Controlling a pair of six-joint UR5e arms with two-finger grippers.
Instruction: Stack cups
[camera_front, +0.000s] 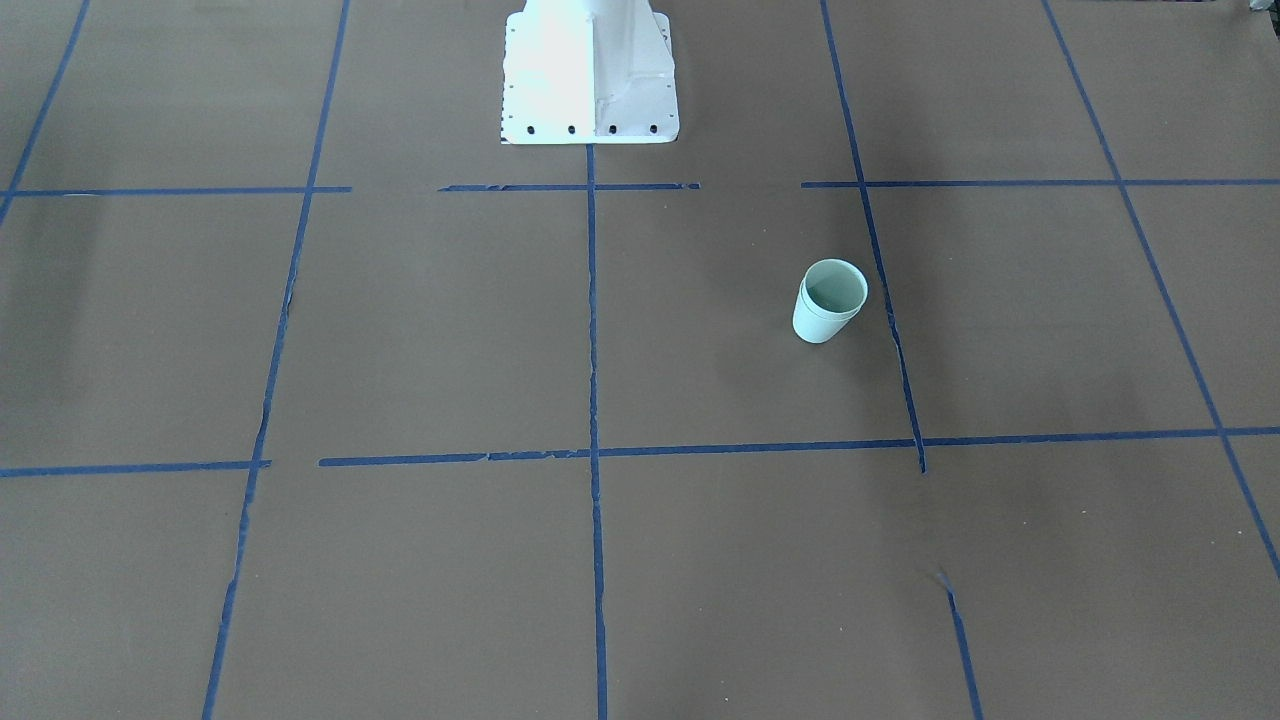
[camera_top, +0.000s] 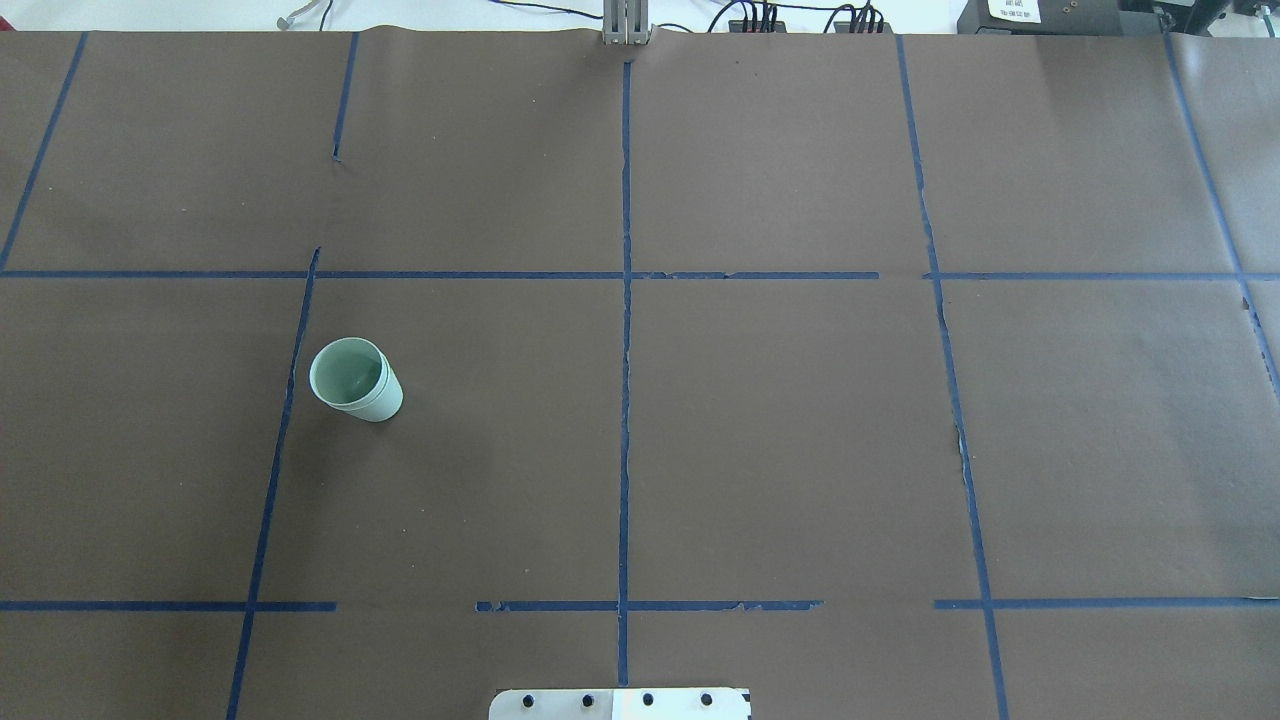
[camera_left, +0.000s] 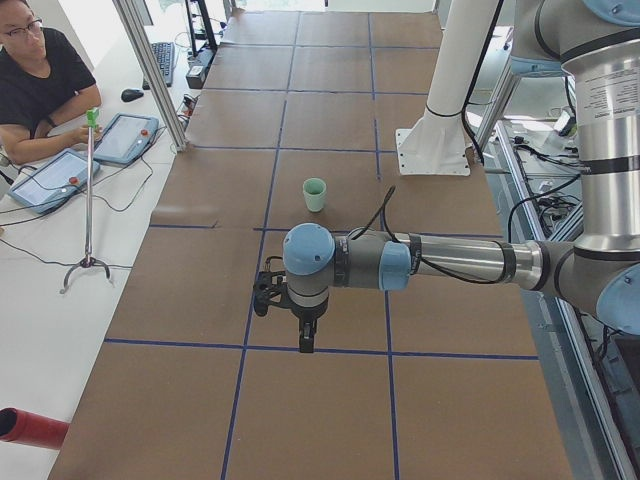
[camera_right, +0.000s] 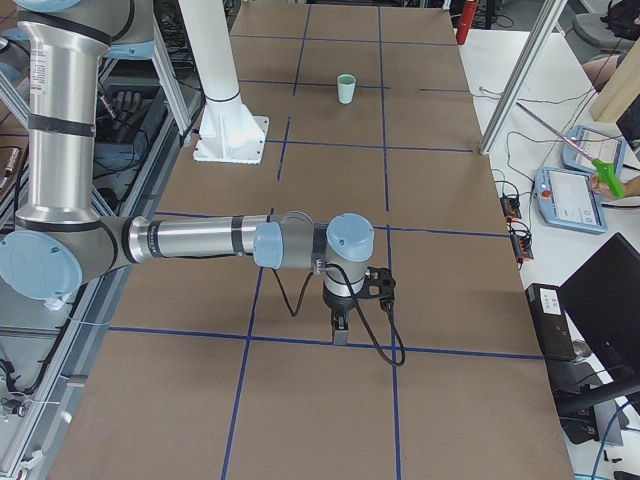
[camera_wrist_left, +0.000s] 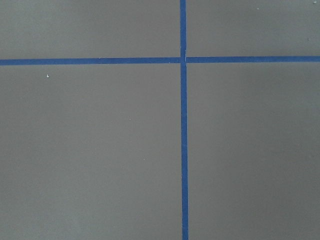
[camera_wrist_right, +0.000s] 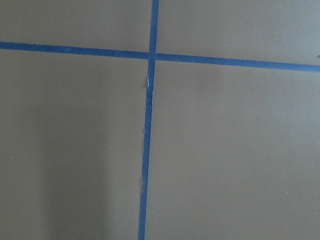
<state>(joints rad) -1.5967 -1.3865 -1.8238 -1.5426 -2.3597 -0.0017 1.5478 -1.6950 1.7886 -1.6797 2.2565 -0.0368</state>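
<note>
Nesting upright at centre right of the front view, the cups (camera_front: 829, 300) look stacked (two rims show). The left end effector (camera_left: 303, 338) and right end effector (camera_right: 340, 330) hang well apart from them; spread or pressed together, I cannot tell. Hold both clear.

the left arm (camera_left: 460, 262) and right arm (camera_right: 190, 240) are showing silver tubes, pale blue joint caps and black cables; their white pedestal (camera_front: 590, 80) is showing dark bolts.
</note>
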